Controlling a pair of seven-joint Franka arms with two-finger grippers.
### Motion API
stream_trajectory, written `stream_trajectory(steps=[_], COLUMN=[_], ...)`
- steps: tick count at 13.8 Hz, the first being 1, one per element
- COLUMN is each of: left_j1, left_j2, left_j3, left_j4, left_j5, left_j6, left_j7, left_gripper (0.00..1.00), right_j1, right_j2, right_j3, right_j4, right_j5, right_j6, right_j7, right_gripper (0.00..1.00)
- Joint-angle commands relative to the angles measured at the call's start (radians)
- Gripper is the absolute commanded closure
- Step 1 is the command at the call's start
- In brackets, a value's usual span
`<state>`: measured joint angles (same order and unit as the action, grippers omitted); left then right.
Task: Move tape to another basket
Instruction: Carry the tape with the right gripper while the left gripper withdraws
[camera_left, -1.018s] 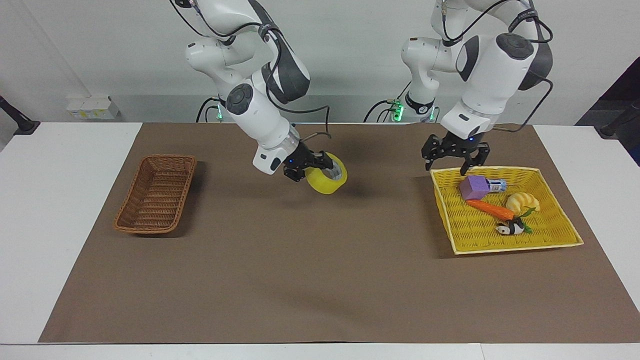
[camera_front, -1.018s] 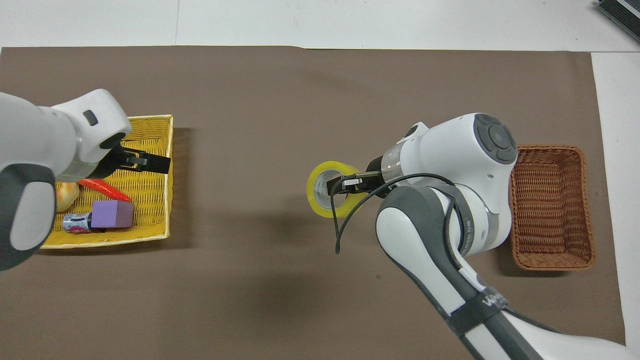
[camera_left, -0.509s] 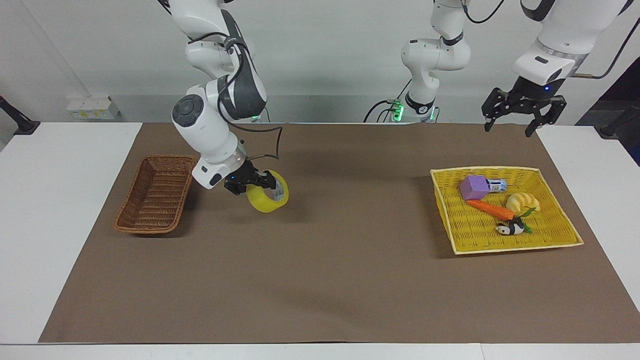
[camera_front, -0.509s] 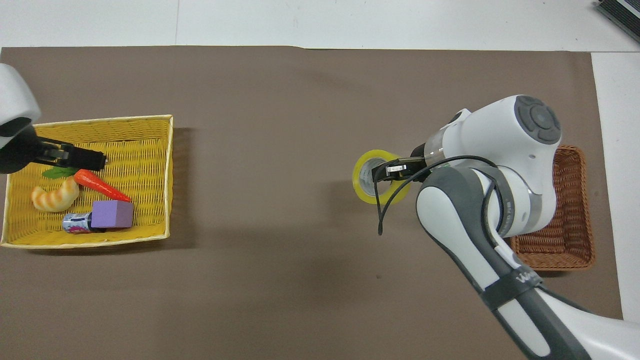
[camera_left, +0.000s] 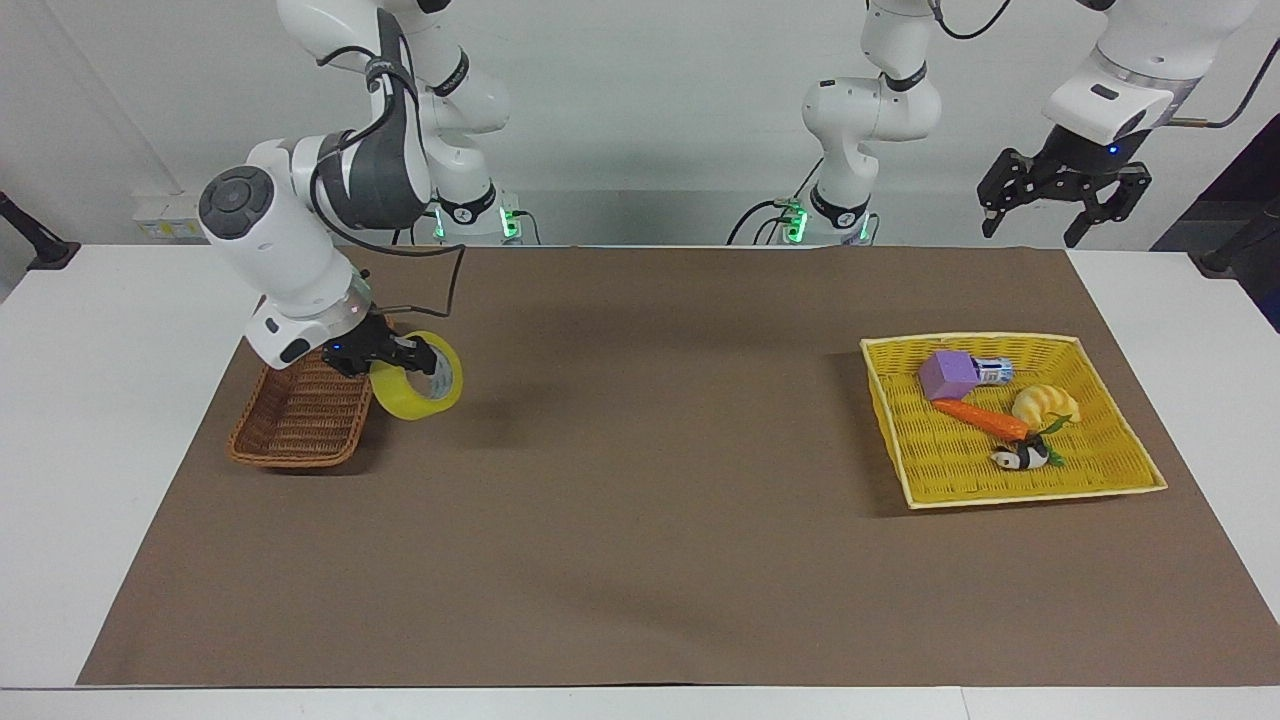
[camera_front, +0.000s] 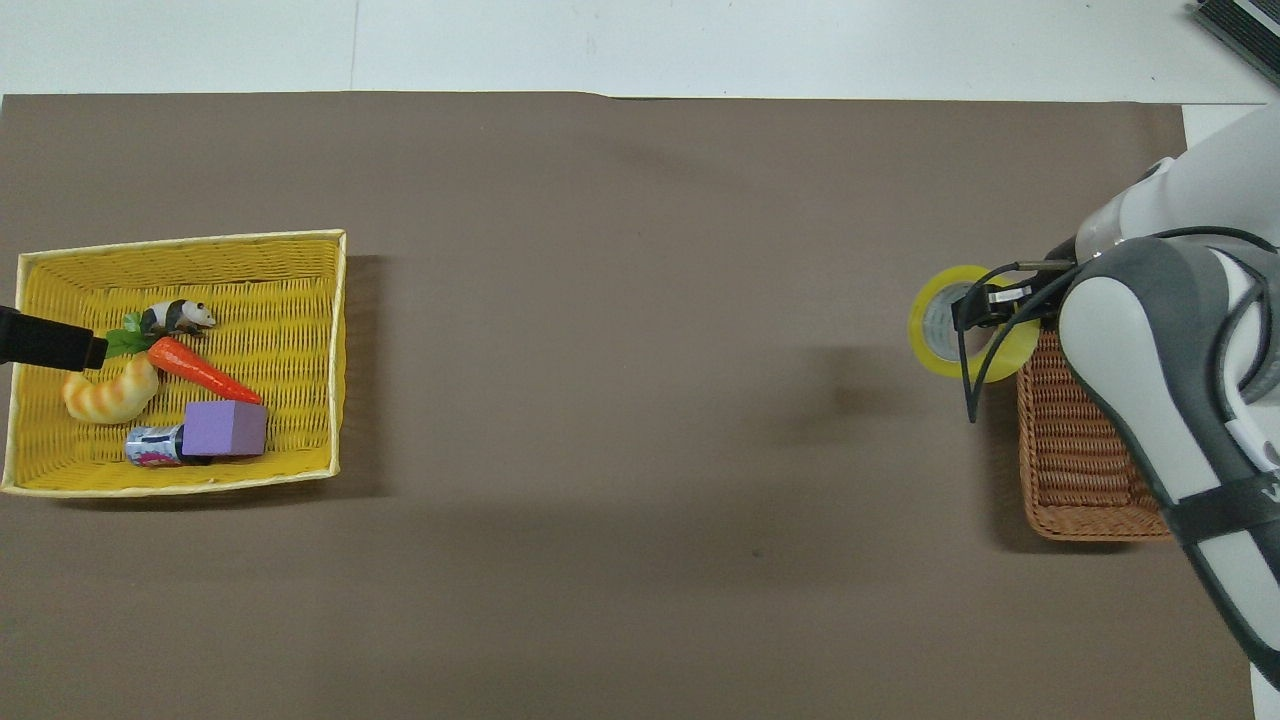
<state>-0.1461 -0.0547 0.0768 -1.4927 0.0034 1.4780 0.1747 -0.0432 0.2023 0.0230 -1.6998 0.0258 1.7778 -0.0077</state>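
Note:
The tape (camera_left: 420, 388), a yellow ring-shaped roll, hangs in my right gripper (camera_left: 392, 357), which is shut on the roll's wall. The roll is up in the air over the rim of the brown wicker basket (camera_left: 295, 432), on its side toward the table's middle. In the overhead view the tape (camera_front: 945, 340) and the right gripper (camera_front: 990, 305) sit at the brown basket's (camera_front: 1085, 470) corner, and my right arm covers part of the basket. My left gripper (camera_left: 1063, 208) is open, empty and raised high.
The flat yellow basket (camera_left: 1100, 480) at the left arm's end holds a purple block (camera_left: 948, 374), a small can (camera_left: 995, 371), a carrot (camera_left: 982, 418), a croissant toy (camera_left: 1045, 404) and a panda figure (camera_left: 1020, 458). A brown mat (camera_left: 640, 500) covers the table.
My right gripper has carried the tape from the table's middle to the brown basket's rim. My left gripper rose from the yellow basket's rim and now hangs high.

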Motion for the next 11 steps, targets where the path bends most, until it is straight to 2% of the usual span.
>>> stream_trajectory(steps=[1,5,8,10,11], left_j1=[0.01,0.01,0.011,0.01,0.01], left_j2=[0.007,0.006,0.006,0.006,0.006], left_j3=[-0.011,-0.011,-0.011,-0.011,-0.011], left_j4=[0.023,0.022,0.022,0.022,0.022], left_j5=[0.012,0.013,0.013,0.013,0.013], left_j6=[-0.01,-0.015,-0.016,-0.016,-0.016], left_j7=[0.002,0.005,0.005,0.005,0.005], left_gripper=[0.0,0.0,0.0,0.0,0.0], right_j1=[-0.055,-0.184,-0.257,-0.265,-0.271], right_j2=[-0.003,-0.069,-0.061,-0.063,-0.06], right_j3=[0.012,0.012,0.012,0.012,0.012], right_j4=[0.006,-0.136,-0.222,-0.264,-0.273], right_j5=[-0.05,-0.116,-0.184,-0.191,-0.199], right_j6=[-0.023,0.014,0.092,0.132,0.138], right_j7=[-0.038,-0.207,-0.258,-0.267,-0.265], right_gripper=[1.0,1.0,0.99,0.53,0.39])
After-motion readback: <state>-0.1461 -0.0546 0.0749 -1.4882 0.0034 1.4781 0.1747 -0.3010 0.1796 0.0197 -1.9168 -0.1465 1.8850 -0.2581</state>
